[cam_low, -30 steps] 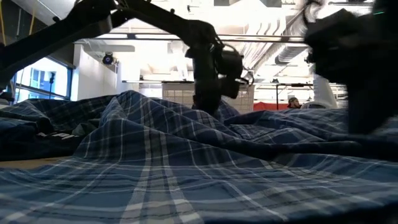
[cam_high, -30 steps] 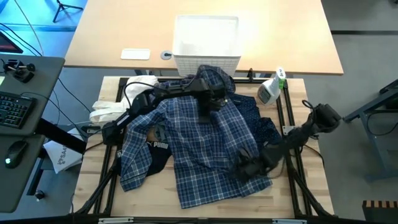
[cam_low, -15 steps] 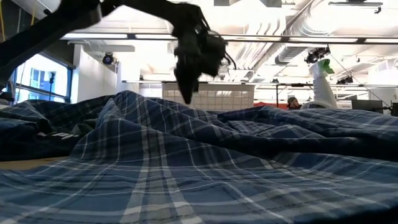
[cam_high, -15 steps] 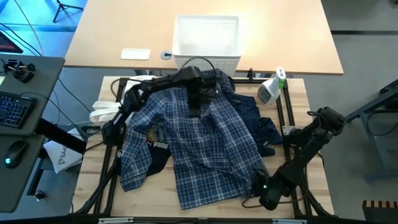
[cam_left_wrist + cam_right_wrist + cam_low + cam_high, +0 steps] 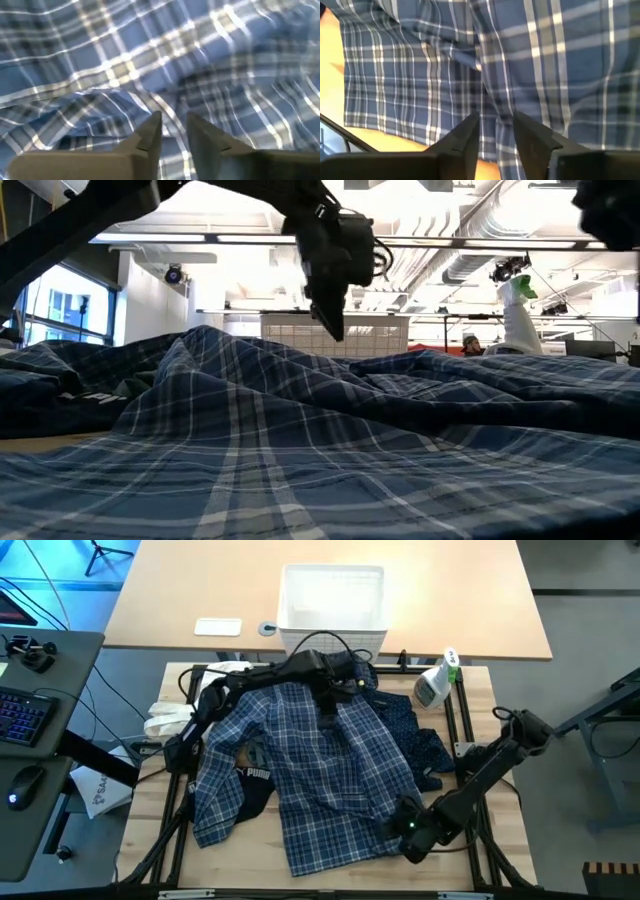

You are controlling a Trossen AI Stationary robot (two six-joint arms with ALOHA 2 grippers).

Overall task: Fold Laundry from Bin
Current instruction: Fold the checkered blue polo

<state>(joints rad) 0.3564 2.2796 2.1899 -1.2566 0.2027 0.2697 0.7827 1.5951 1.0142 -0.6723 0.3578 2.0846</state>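
The overhead and low views show the bin; left claw and right claw hover slightly open, empty, over the plaid shirt

The plaid shirt covers most of the pile: only the white lettering and a dark edge of the Puma piece peek out, and the dotted trousers show just a strip. In the low view the right arm is cut off at the corner. The bin looks empty.
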